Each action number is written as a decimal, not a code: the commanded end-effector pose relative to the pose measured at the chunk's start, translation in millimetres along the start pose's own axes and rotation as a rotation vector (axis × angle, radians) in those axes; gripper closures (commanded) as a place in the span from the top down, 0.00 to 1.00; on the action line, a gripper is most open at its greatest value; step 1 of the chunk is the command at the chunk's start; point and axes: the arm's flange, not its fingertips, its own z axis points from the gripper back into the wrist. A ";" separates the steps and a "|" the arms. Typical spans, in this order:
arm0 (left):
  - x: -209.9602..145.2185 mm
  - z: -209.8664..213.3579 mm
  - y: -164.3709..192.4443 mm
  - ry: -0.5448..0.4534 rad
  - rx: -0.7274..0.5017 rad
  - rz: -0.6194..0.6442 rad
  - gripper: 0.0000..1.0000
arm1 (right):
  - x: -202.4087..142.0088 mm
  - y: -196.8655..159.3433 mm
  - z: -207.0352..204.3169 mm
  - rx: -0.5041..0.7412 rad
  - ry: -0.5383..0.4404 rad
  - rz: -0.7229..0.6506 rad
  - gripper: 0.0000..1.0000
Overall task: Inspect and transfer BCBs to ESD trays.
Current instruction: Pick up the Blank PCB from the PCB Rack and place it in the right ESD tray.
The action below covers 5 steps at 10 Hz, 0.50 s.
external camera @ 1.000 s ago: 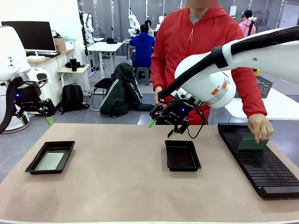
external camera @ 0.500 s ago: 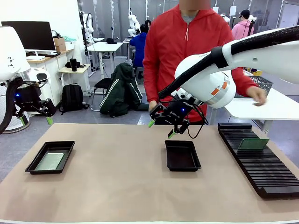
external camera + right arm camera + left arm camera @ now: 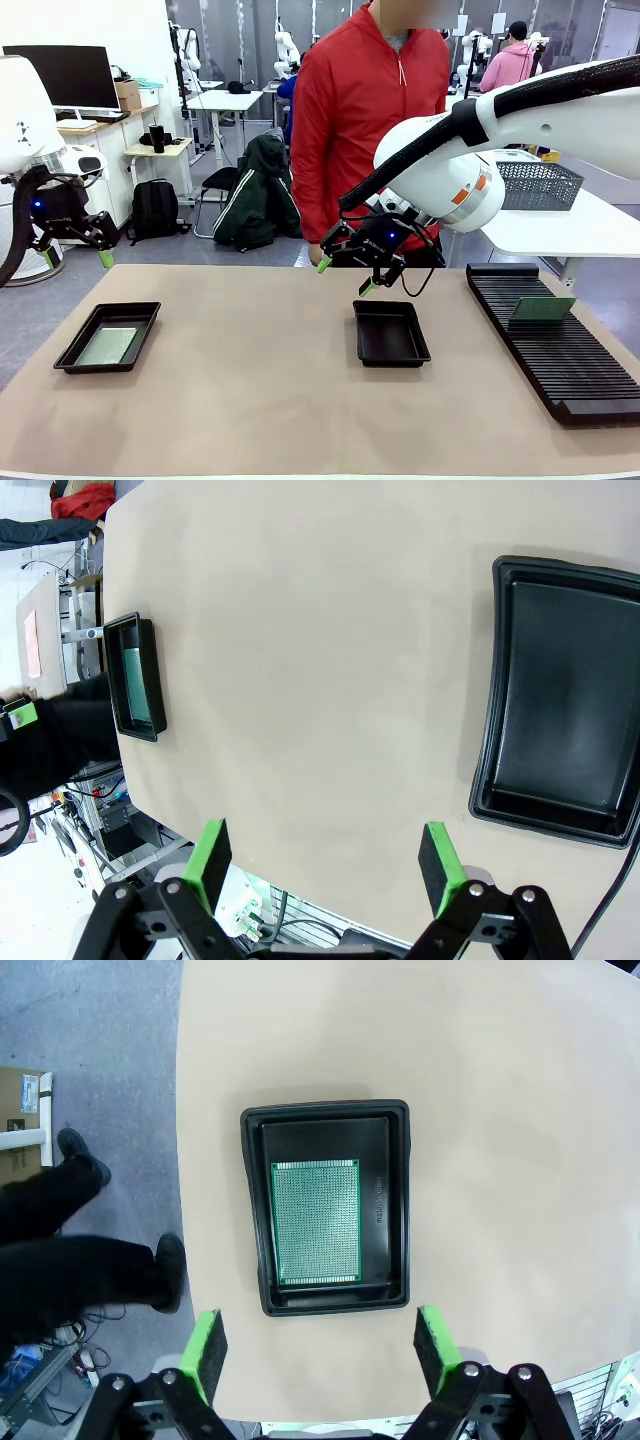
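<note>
A black ESD tray (image 3: pixel 72 350) at the table's left holds a flat pale green BCB (image 3: pixel 106 346). My left gripper (image 3: pixel 77 257) hangs open high above it, off the table's left edge. In the left wrist view the tray (image 3: pixel 398 1210) and its board (image 3: pixel 317 1222) lie just beyond the open left gripper (image 3: pixel 320 1345). A second ESD tray (image 3: pixel 390 333) sits empty mid-table. My right gripper (image 3: pixel 346 276) hovers open above its far edge. The right wrist view shows that empty tray (image 3: pixel 565 710), the far tray (image 3: pixel 118 680) and the open right gripper (image 3: pixel 325 860). Another BCB (image 3: pixel 541 308) stands in the rack.
A long black slotted rack (image 3: pixel 560 365) runs along the table's right side. A person in a red jacket (image 3: pixel 365 110) stands at the far edge behind my right arm. A grey mesh basket (image 3: pixel 540 185) rests on a white side table at the right.
The person let go of the board standing in the rack, drew the hand away and stepped to the left. Both arms have stayed still with open jaws.
</note>
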 end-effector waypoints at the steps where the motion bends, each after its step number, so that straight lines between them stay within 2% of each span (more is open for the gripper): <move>1: -0.7 -1.6 0.2 -0.007 -0.008 0.003 1.00 | -0.2 0.9 -0.3 -0.016 -0.005 -0.012 1.00; 5: -0.7 -1.6 0.2 -0.007 -0.008 0.003 1.00 | 0.0 0.0 0.0 0.000 0.000 0.000 1.00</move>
